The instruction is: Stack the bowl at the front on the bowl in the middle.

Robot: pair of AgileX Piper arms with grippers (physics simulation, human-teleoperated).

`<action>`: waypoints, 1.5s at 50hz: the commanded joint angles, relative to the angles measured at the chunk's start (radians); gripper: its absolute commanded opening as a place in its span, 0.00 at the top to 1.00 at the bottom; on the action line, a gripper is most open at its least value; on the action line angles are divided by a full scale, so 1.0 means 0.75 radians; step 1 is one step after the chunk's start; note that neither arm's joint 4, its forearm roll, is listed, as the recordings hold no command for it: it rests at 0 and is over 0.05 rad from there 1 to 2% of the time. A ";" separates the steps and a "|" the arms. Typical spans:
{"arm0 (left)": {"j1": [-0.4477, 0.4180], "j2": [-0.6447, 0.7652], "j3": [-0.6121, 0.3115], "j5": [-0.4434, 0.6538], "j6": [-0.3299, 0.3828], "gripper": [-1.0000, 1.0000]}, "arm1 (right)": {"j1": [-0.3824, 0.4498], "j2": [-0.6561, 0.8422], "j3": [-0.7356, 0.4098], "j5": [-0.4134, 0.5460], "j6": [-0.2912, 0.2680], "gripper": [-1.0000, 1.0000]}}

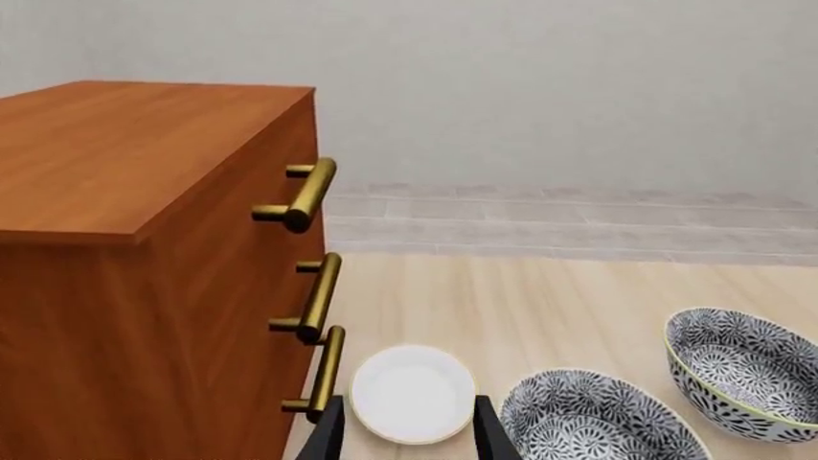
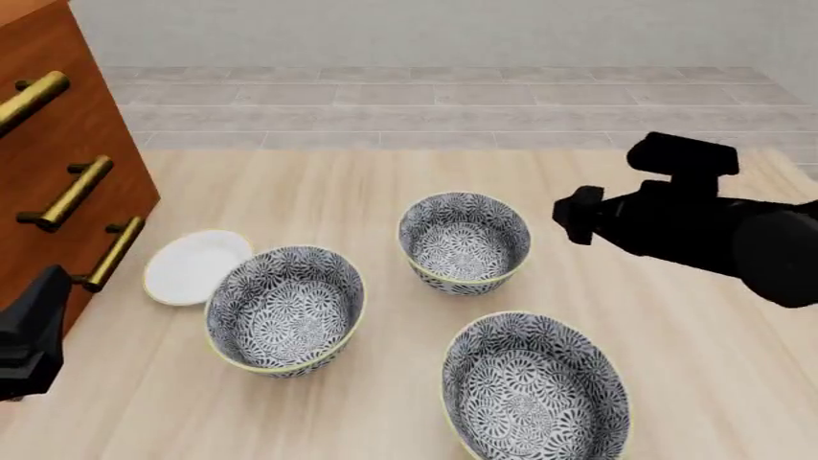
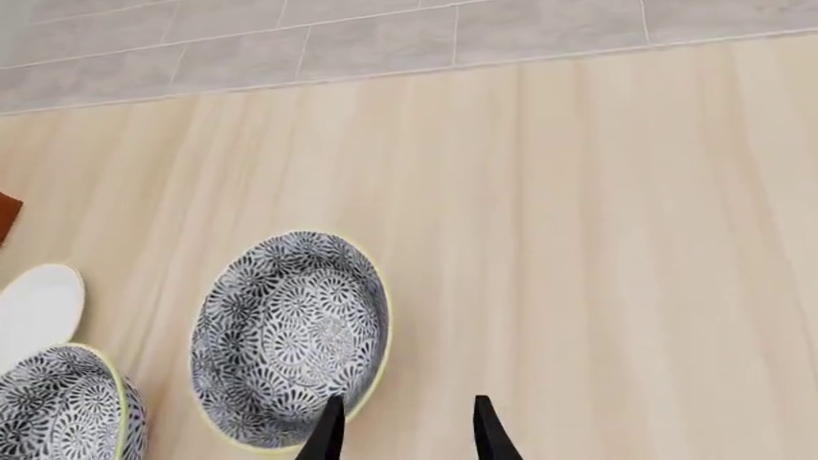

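Note:
The bowl at the front [image 2: 534, 388] sits nearest me, right of centre, and shows only in the front view. The bowl in the middle [image 2: 284, 307] [image 1: 601, 422] [image 3: 57, 407] stands to the left, beside a small white dish [image 2: 194, 265]. A third alike bowl [image 2: 465, 240] [image 3: 291, 335] [image 1: 748, 369] is farthest back. My right gripper [image 3: 402, 431] hangs open and empty above the table, just beside that far bowl's rim. Low at the front left, my left gripper [image 1: 409, 436] is open, facing the white dish [image 1: 412, 393]. Neither touches a bowl.
A wooden cabinet [image 2: 57, 163] [image 1: 141, 249] with brass drawer handles [image 1: 306, 195] fills the left side, close to my left arm [image 2: 33, 331]. My right arm [image 2: 696, 225] reaches in from the right above the table. Tiled floor lies beyond the table's far edge.

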 commanded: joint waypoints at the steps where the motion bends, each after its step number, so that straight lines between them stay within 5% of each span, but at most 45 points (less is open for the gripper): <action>1: 0.005 -0.001 0.000 0.009 -0.004 0.00 | -0.012 0.148 -0.074 0.008 -0.007 0.00; 6: 0.006 -0.070 0.000 0.079 -0.001 0.00 | -0.021 0.207 -0.120 0.016 -0.018 0.00; 29: 0.017 0.108 0.000 -0.100 0.003 0.00 | 0.010 0.407 -0.240 -0.022 -0.007 0.00; 48: 0.028 0.114 0.000 -0.109 0.004 0.00 | 0.041 0.569 -0.276 -0.090 0.003 0.00; 75: 0.029 0.384 -0.026 -0.356 0.002 0.00 | 0.086 0.728 -0.269 -0.174 0.009 0.00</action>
